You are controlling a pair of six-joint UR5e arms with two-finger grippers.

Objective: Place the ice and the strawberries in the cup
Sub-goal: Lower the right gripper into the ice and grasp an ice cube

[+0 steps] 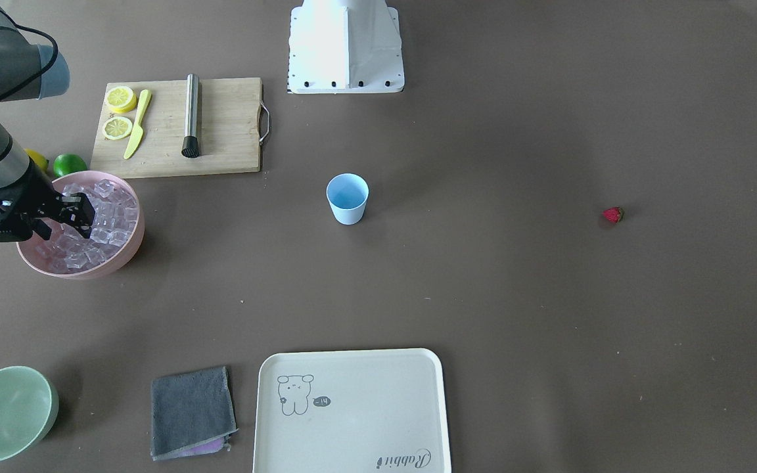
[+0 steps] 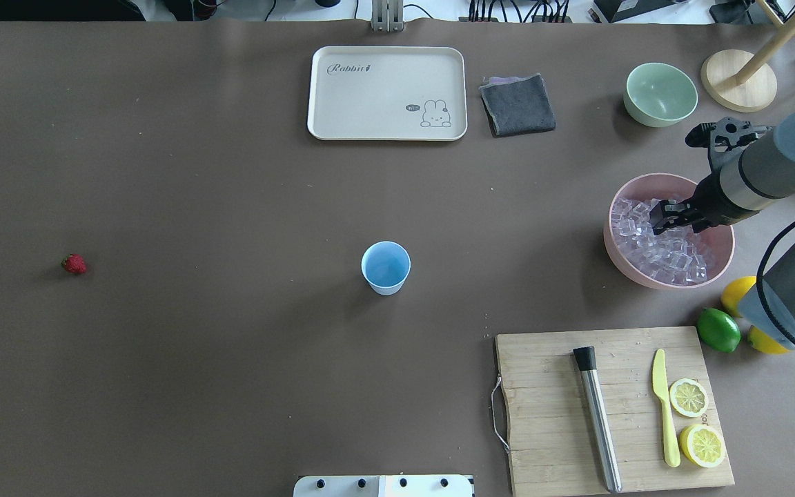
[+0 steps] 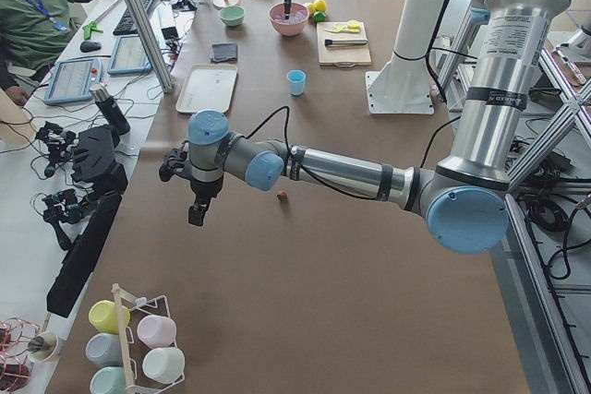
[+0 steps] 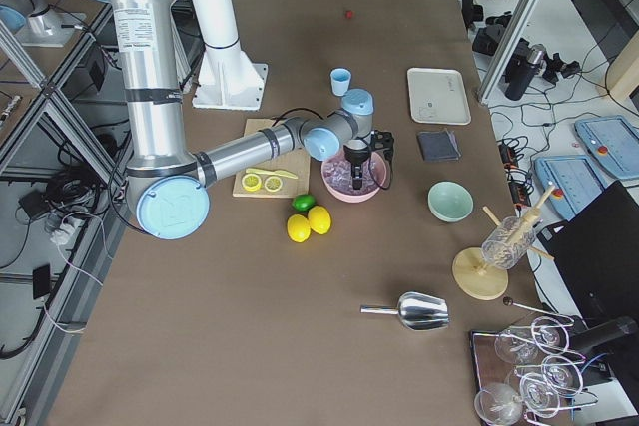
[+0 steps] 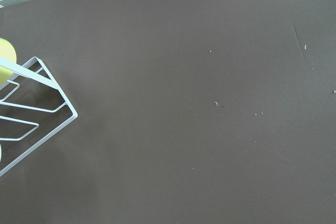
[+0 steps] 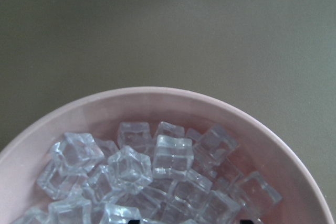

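Reaching into the pink bowl with the right gripper, jaws spread over the heaped ice, pinching nothing. Seems to be the ice-picking step, with no cube taken yet. Calls next for closing on one cube, lifting clear of the rim and carrying over to the cup, upright, apparently empty, well apart. Farther still: the strawberry, alone on the table. Beyond that, the left gripper; cannot tell how its jaws stand.
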